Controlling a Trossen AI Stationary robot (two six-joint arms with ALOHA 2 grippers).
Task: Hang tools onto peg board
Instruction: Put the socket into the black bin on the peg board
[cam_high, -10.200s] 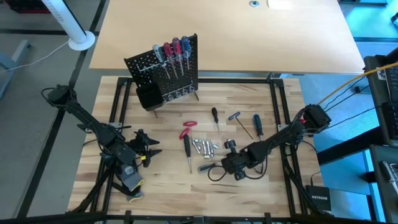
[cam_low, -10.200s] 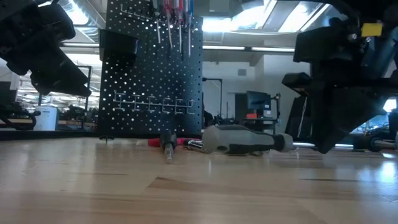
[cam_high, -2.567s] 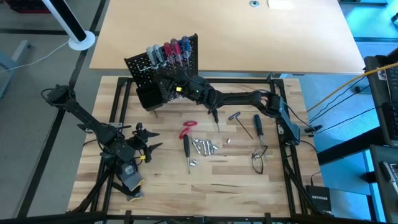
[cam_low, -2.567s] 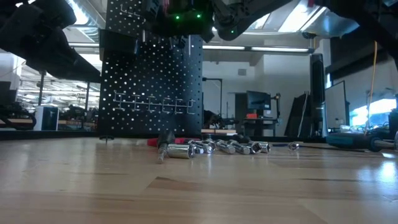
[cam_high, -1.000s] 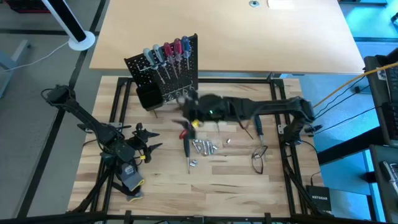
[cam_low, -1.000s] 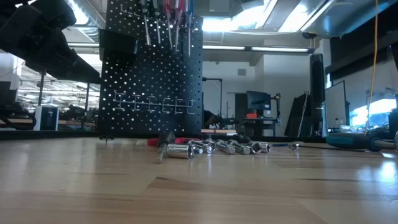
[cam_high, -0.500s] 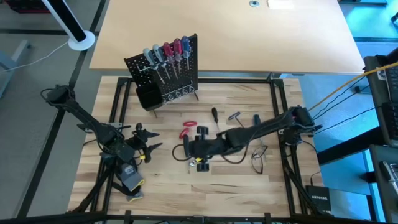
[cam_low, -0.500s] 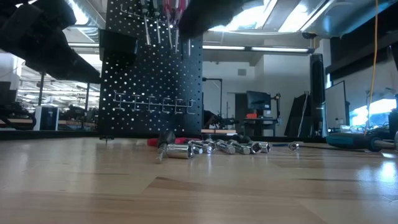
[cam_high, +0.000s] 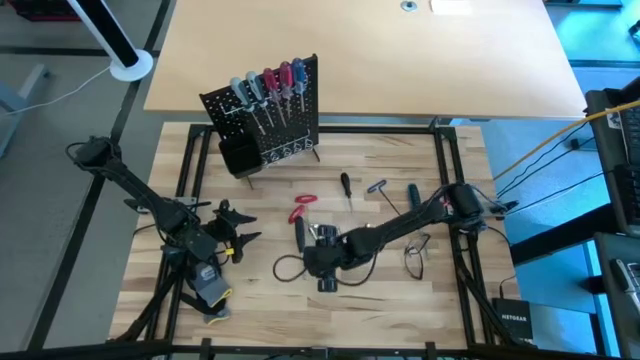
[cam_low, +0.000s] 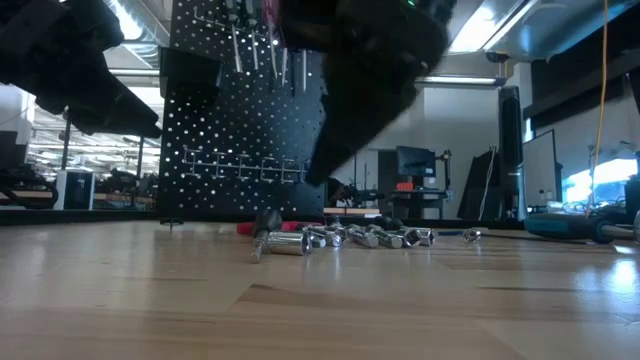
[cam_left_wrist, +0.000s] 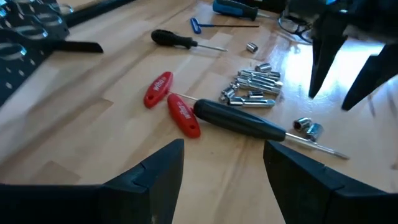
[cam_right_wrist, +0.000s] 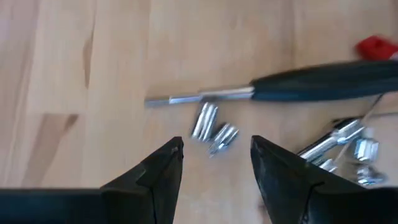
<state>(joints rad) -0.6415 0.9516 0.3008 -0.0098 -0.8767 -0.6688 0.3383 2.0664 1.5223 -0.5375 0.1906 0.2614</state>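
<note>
The peg board (cam_high: 268, 120) stands at the far left, with several screwdrivers (cam_high: 265, 85) hanging from its top row. On the table lie red T-handle hex keys, a black-handled screwdriver (cam_right_wrist: 323, 86), a small black screwdriver (cam_high: 345, 185), a blue screwdriver (cam_high: 412, 197) and silver bits (cam_left_wrist: 254, 87). My right gripper (cam_right_wrist: 214, 163) hovers open, tipped downward, just above two loose bits (cam_right_wrist: 214, 134) beside the black screwdriver's shaft (cam_right_wrist: 199, 97). In the high view my right gripper (cam_high: 320, 262) is at the table's middle. My left gripper (cam_high: 238, 228) waits open at the left, pointing at the red hex keys.
A black bin (cam_high: 237, 156) sits on the peg board's lower corner. A blue T-shaped key (cam_high: 376, 187) lies near the blue screwdriver. A cable loop (cam_high: 415, 256) lies at the right. A black frame rail (cam_high: 452, 170) borders the tabletop. Bare wood lies toward the near edge.
My right gripper has swung from in front of the peg board toward the table's near edge and down, tipping more steeply, and now hangs over the black screwdriver and bits. Its fingers have opened. One more screwdriver now hangs on the peg board.
</note>
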